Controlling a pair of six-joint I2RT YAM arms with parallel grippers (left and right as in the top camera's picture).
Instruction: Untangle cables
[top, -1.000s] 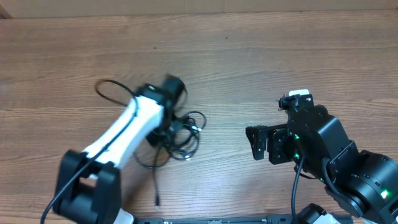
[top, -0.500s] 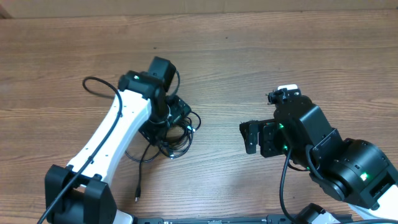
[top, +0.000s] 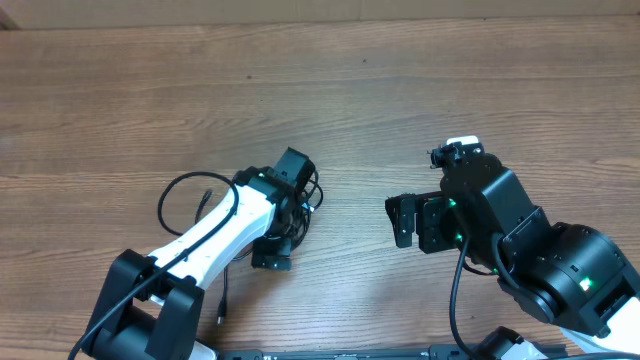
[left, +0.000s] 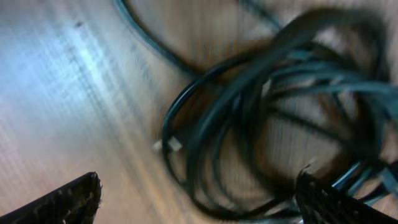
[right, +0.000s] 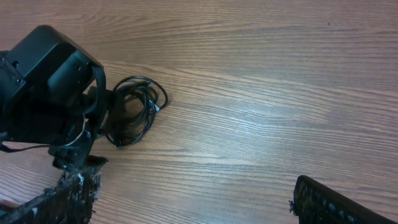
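Cables (top: 300, 203) are found bundled.
Left tool (left: 199, 186) and right tool (right: 193, 190) are held open; the nine-o'clock strand should be gripped.

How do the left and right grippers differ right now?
The left gripper hangs directly over the tangled cables; the right gripper sits off to the side over the table. The left gripper's camera sees the bundle close and blurred; the right gripper's sees it far off, small. Shared: both have fingers wide open, holding nothing.
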